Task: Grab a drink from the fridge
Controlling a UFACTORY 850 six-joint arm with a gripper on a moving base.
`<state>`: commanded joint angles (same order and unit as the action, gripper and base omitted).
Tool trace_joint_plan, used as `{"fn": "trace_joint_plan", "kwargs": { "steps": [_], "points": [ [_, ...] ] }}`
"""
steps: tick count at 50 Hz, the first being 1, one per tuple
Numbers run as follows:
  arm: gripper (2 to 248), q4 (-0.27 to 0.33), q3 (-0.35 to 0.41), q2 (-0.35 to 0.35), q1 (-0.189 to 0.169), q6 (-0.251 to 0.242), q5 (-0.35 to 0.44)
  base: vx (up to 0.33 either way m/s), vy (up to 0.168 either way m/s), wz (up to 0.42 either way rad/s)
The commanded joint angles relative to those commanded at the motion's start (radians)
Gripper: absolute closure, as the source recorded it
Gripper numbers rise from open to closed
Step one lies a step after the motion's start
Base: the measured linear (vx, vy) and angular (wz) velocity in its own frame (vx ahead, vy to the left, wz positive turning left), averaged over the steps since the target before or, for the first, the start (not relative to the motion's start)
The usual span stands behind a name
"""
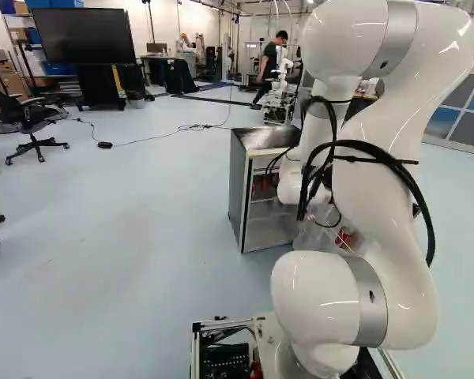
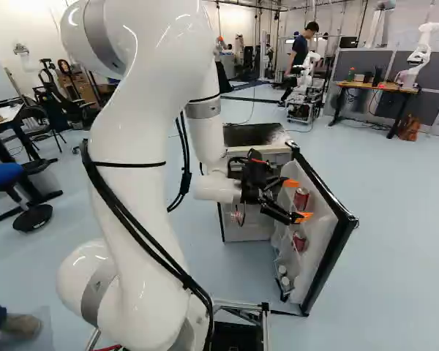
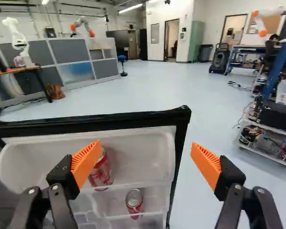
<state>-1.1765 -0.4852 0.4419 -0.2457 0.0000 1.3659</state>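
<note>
Remote driving here, with 12 o'clock straight ahead of the base. The fridge (image 1: 237, 185) is about 12 for me, on a smooth pale blue floor (image 1: 103, 237), and its dark top (image 1: 262, 140) is glossy enough to catch the light. The door (image 2: 333, 259) is swung open at 1 o'clock, with my gripper (image 2: 298, 199) over on its shelf side.

Fingers are wide apart, nothing clamped. Now calling 12 wherever the gripper points: the upper red can (image 3: 101, 174) is at 11, in the door's clear top bin (image 3: 143, 157), near the finger on that side. The lower red can (image 3: 135, 202) is one bin down, just shy of 12. The other finger is out past the door's edge.

Room-wise, back on base clock: big black screen (image 1: 79, 35) at 10 to 11, office chair (image 1: 31, 118) at 10, and another robot (image 2: 421, 53) on a wooden-topped table (image 2: 380, 86) around 1.
</note>
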Motion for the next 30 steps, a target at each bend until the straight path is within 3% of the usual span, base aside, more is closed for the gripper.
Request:
{"fn": "trace_joint_plan", "kwargs": {
  "steps": [30],
  "points": [
    [3, 0.315, 0.199, -0.133, 0.053, 0.000, -0.015, 0.000, 0.000, 0.000]
  ]
}}
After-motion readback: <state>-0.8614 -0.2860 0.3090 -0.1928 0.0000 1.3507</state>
